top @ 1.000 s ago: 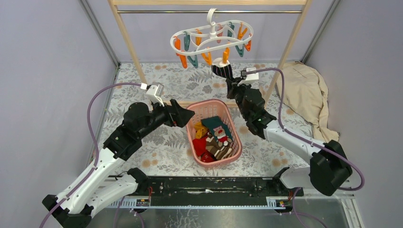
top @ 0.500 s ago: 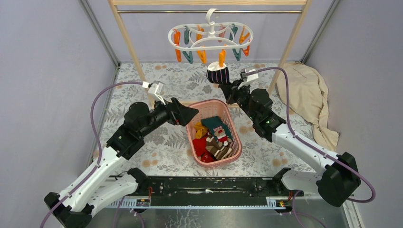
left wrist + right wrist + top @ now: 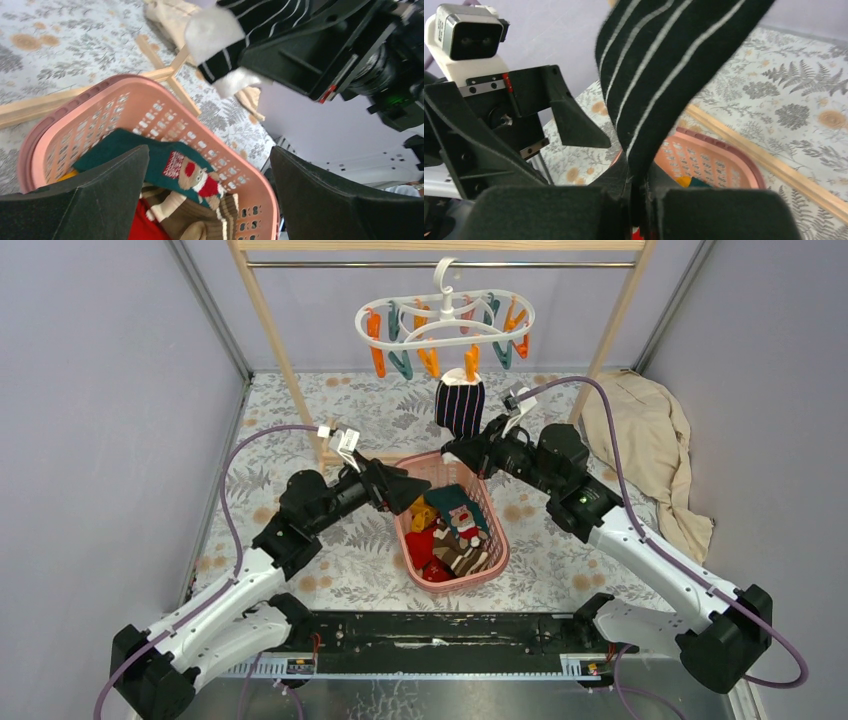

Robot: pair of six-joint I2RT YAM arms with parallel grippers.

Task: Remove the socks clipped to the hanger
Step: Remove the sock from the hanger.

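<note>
The top camera looks down from above and behind the arm bases, wide enough to take in the bench (image 3: 285, 420), the wooden rack (image 3: 272, 340) and the hanger (image 3: 445, 300). The left wrist camera peers close over the pink basket (image 3: 165, 115), between the fingers of the left claw (image 3: 206, 165), toward the right arm (image 3: 310, 55). The right wrist camera, closer still, faces back the other way — both share the basket rim and the black striped sock (image 3: 664, 75).

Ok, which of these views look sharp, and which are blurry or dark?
Top external: evenly lit, sharp, hanger crisp. Left wrist: basket fairly clear, left fingers soft and dark. Right wrist: striped sock fills the frame slightly blurred, right fingers a dark out-of-focus mass below.
</note>
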